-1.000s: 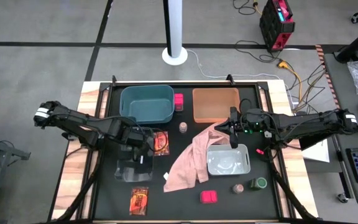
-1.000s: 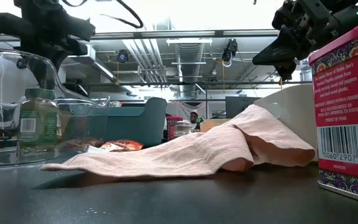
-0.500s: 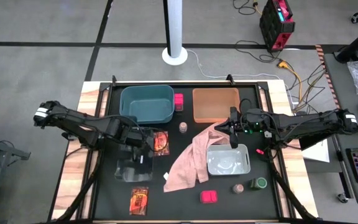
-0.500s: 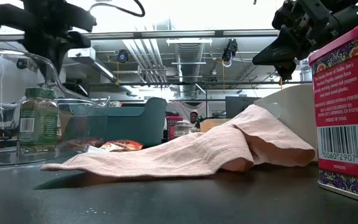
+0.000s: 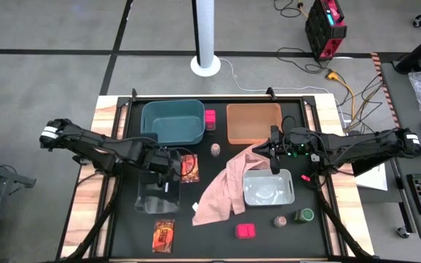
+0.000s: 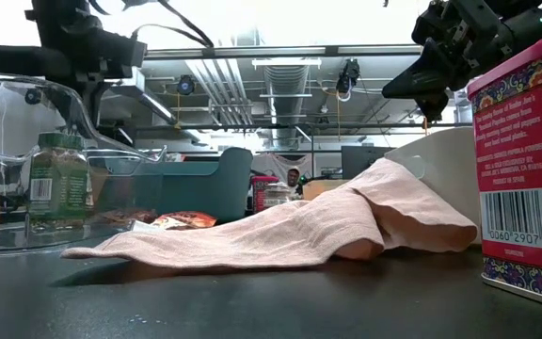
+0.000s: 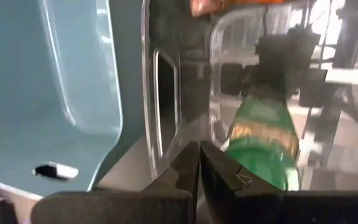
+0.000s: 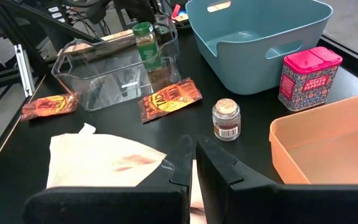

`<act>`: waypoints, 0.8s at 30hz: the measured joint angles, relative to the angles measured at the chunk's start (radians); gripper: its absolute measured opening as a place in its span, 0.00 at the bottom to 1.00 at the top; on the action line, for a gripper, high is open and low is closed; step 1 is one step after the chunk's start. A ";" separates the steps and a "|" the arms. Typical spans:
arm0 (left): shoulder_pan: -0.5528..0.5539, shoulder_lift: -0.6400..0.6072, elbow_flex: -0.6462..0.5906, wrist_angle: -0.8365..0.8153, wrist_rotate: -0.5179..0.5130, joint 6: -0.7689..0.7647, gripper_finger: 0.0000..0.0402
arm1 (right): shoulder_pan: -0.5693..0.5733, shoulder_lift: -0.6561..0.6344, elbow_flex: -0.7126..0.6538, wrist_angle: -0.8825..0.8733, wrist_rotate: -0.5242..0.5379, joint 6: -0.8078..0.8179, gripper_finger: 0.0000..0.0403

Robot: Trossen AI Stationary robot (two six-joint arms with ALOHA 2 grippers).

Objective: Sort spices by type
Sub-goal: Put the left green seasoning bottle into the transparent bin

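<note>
Clear plastic bin (image 5: 156, 191) holds one green-lidded jar (image 8: 144, 38), upright inside it; left claw (image 5: 168, 166) hangs just above that bin's far edge, fingers pressed together, holding nothing. Judgement: the jar looks placed, so the step in hand is fetching the next spice. Nearest candidate is the orange-red packet (image 5: 188, 166) lying flat on the surface just beside the bin; a second packet (image 5: 164, 235) lies near the front edge. Picking a flat packet calls for opening the claw and coming down low over it. Right claw (image 5: 274, 163) also shut and empty, poised between the orange bin (image 5: 253, 123) and the grey bin (image 5: 268, 187). Pink cloth (image 5: 221, 188) drapes over the grey bin's corner. Other spices: pink box (image 5: 210, 118) beside the teal bin (image 5: 172, 121), brownish jar (image 5: 215, 150), second pink box (image 5: 245, 231).
</note>
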 joint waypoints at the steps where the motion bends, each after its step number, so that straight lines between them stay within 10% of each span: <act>1: 0.000 0.000 -0.007 0.021 -0.001 0.002 0.00 | 0.000 0.000 0.000 0.000 0.000 0.000 0.03; 24: -0.007 0.001 -0.016 0.048 0.186 -0.004 0.00 | 0.000 0.000 0.000 0.000 0.000 0.001 0.03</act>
